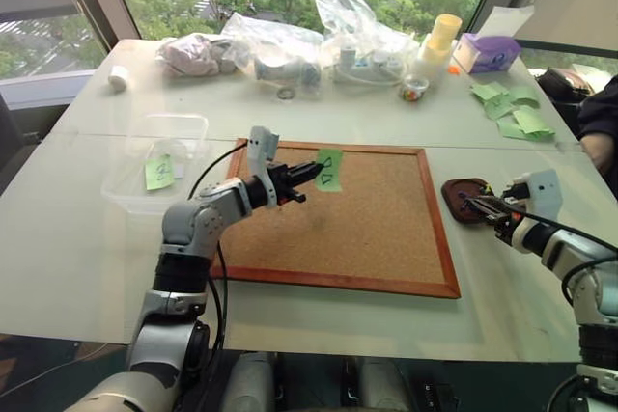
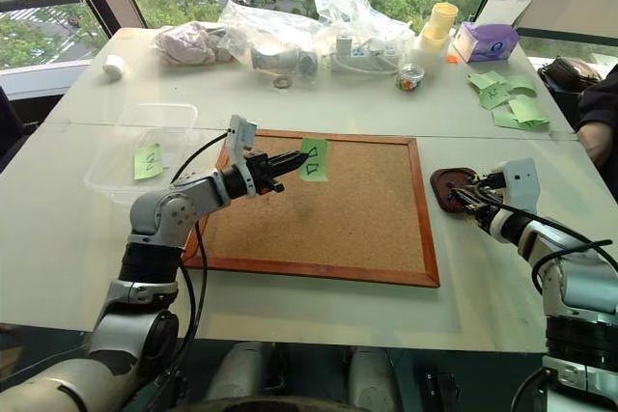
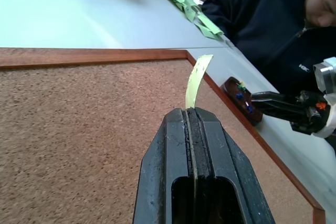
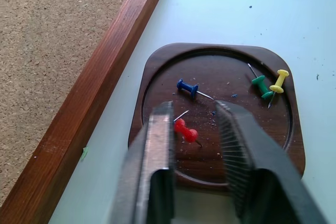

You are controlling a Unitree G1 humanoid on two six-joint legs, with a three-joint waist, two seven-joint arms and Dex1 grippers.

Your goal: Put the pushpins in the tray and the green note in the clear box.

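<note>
green note [image 3: 198, 78] is pinched in my left gripper [image 3: 195, 113] over the cork board [image 1: 367, 229]; my right gripper [image 4: 195, 113], fingers spread, hangs just above pushpins [image 4: 187, 130] in the tray [image 4: 157, 66].

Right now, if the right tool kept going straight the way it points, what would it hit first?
Most likely the red pushpin on the floor of the tray; the right tool, its fingers apart, points down at it.

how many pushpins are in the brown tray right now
at least 5 in the tray: blue pushpin, red pushpin between the right gripper fingers, green pushpin and yellow pushpin crossed together, another pushpin mostly hidden behind a right gripper finger.
</note>
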